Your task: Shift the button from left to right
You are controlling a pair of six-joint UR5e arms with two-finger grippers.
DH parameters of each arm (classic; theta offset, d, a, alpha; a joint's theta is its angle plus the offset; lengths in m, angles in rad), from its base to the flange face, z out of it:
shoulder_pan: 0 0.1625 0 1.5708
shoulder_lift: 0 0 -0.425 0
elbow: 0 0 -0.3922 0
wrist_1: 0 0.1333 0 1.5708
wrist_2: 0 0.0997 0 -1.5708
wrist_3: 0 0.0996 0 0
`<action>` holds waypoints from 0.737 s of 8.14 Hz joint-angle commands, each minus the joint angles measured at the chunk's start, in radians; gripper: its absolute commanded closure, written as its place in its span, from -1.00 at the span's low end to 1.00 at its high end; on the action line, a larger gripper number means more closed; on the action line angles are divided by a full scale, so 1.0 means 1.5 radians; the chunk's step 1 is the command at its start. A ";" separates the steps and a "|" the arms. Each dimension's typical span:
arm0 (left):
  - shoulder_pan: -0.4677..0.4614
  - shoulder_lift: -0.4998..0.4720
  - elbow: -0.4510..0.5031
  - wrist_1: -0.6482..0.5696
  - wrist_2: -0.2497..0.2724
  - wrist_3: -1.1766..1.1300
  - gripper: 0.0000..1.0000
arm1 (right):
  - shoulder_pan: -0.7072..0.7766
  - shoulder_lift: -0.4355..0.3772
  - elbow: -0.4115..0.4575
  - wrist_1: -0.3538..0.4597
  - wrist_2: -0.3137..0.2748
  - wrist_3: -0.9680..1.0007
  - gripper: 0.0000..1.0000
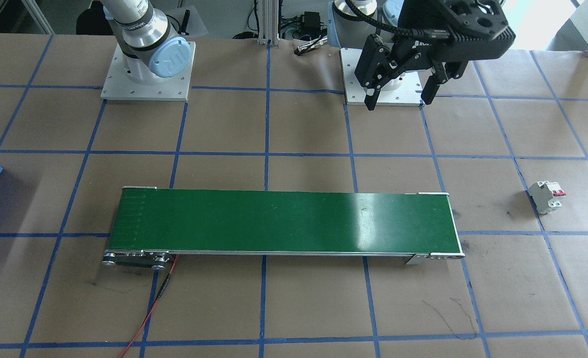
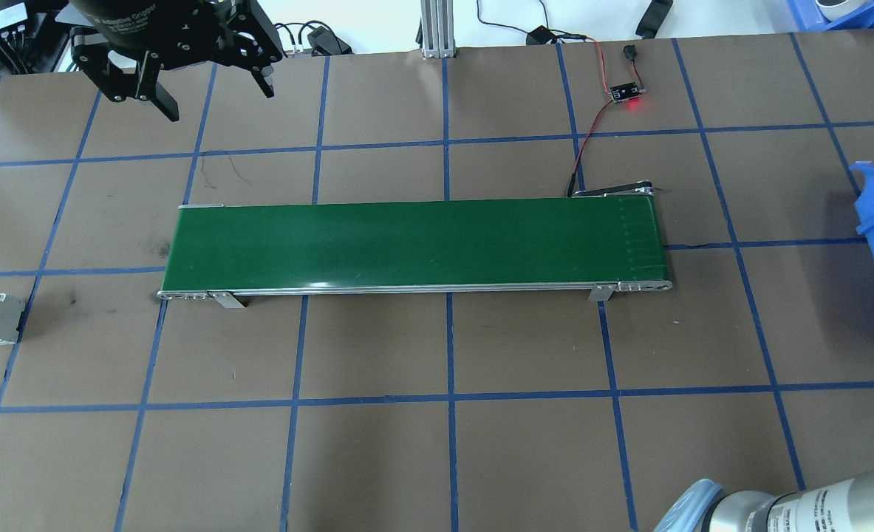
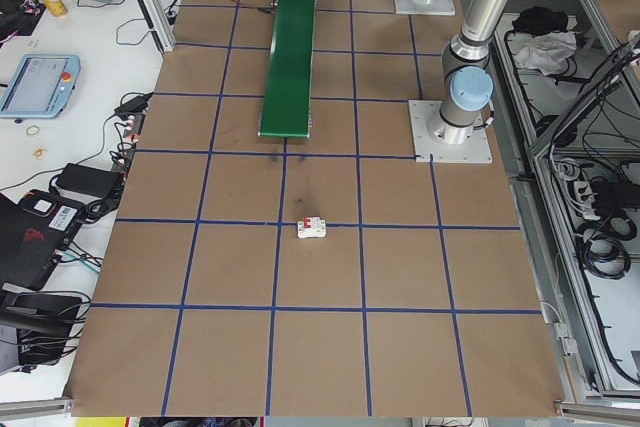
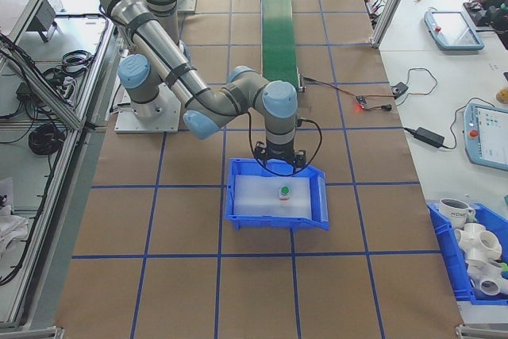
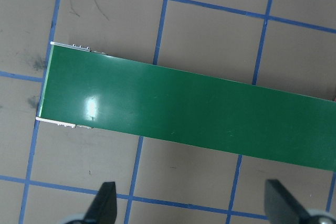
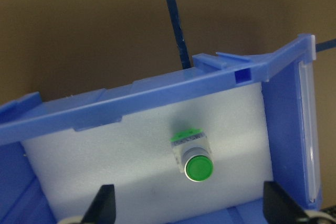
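The button (image 6: 193, 157) lies on white foam in the blue bin (image 6: 157, 95), apparently just below the spread right gripper (image 6: 189, 209), untouched; the left gripper (image 2: 207, 92) hangs spread.

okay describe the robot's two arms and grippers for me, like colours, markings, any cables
Both arms have silver-grey tube segments with pale blue joint caps; a cap on the right arm bears a raised UR logo. Each stands on a light square base plate. The left gripper is matte black with two angular linkage fingers and a black cable running along it. The right gripper shows only dark fingertips.
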 commanded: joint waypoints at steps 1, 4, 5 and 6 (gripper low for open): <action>0.006 -0.013 -0.004 0.067 0.005 0.005 -1.00 | 0.035 -0.106 -0.002 0.139 0.026 0.197 -1.00; 0.006 0.005 -0.005 0.064 0.006 0.005 -1.00 | 0.166 -0.175 -0.036 0.234 0.013 0.413 -1.00; 0.006 0.009 -0.005 0.063 0.007 0.005 -1.00 | 0.218 -0.181 -0.053 0.272 0.011 0.509 -1.00; 0.004 0.011 -0.006 0.066 0.007 0.005 -1.00 | 0.269 -0.182 -0.065 0.291 0.010 0.592 -1.00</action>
